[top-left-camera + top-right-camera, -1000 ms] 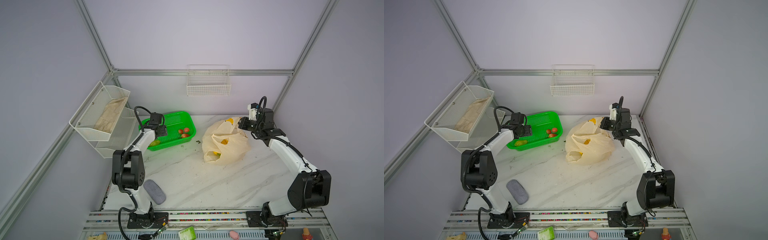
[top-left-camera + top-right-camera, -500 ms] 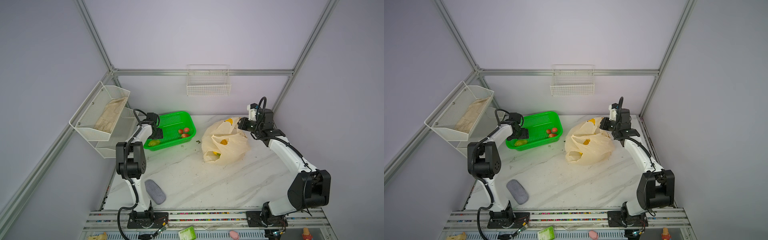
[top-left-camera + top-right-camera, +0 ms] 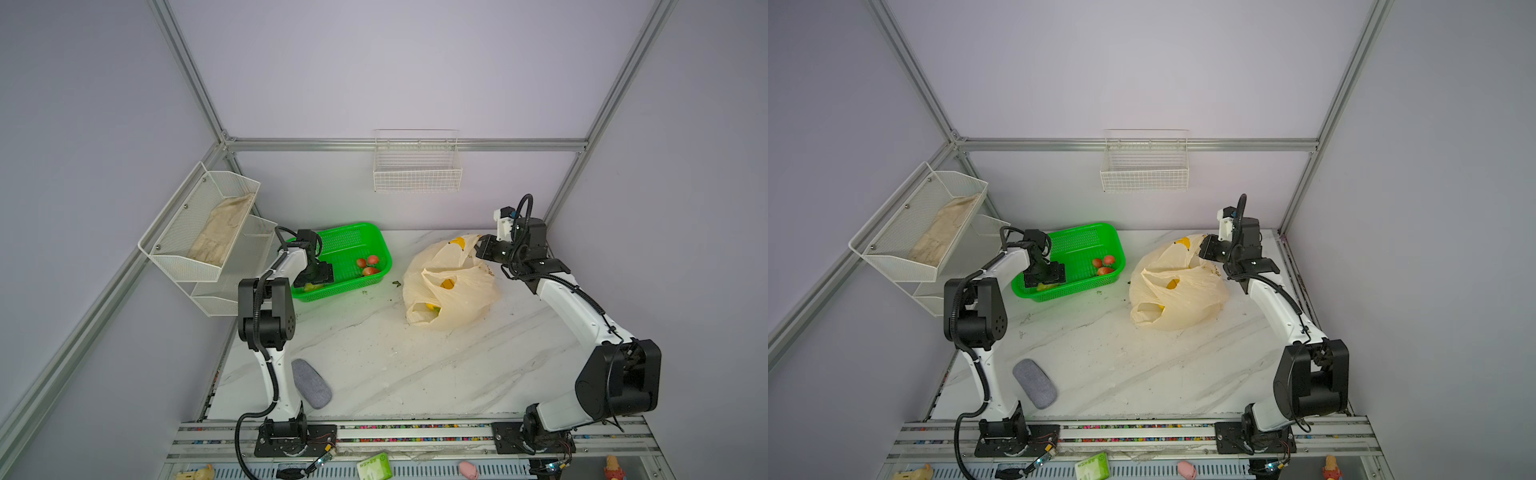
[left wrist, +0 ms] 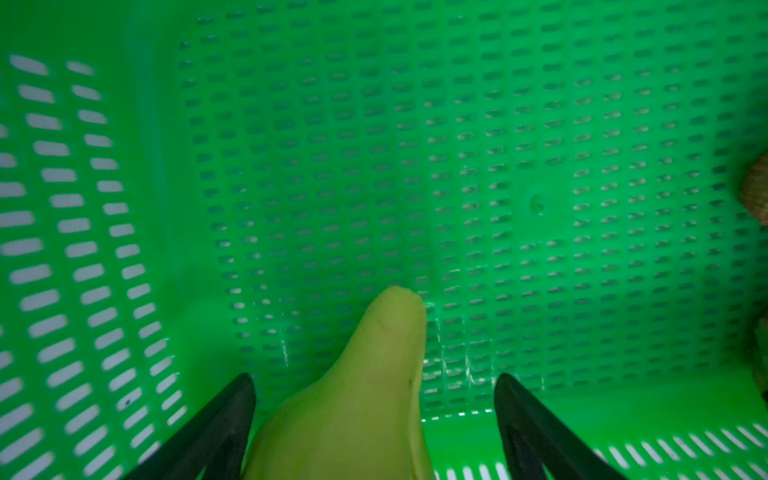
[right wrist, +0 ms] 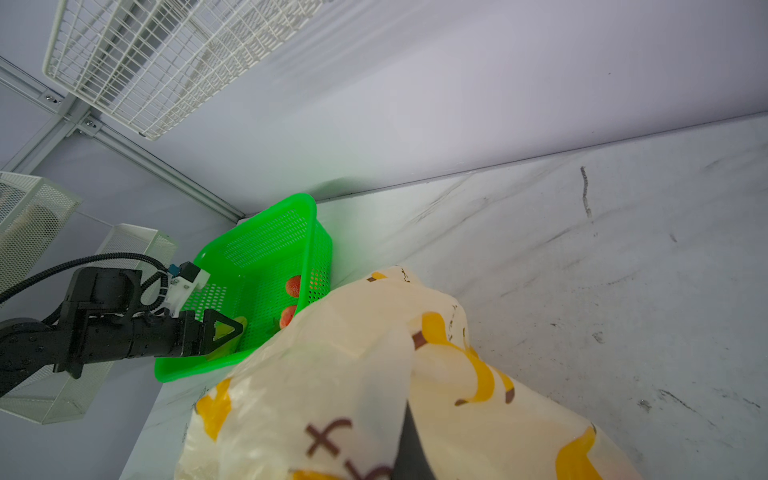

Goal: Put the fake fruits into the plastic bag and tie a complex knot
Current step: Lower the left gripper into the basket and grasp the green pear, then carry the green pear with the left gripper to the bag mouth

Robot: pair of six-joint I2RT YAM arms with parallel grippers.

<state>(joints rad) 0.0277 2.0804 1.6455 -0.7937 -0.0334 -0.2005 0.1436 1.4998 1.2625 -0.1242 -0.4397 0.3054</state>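
Left wrist view, nearest first: the left gripper is spread wide. Its two black fingers stand either side of a smooth, tapered, yellow-green toy fruit. The fruit lies on the floor of the bright green perforated plastic basket, close to a corner. One finger is just beside the fruit and the other stands well clear (so the straddle is lopsided).

To pick well, I judge the wrist should shift until the fruit's fatter body sits centred between the fingers. It should then sink until the tips nearly meet the basket floor, and close gently. The skin looks slick, and a grip taken near the narrow end could squirt the fruit forward.

Farther along the basket, in a top view, red plastic fruits lie by the opposite wall. Farther still, the thin cream plastic bag printed with yellow bananas slumps on the white marbled tabletop. Yellow shapes show in its folds, but I cannot tell whether they are print or fruit. The right gripper is pressed together on the bag's upper rim, holding the mouth raised. That mouth needs to be high and open when the fruit arrives.
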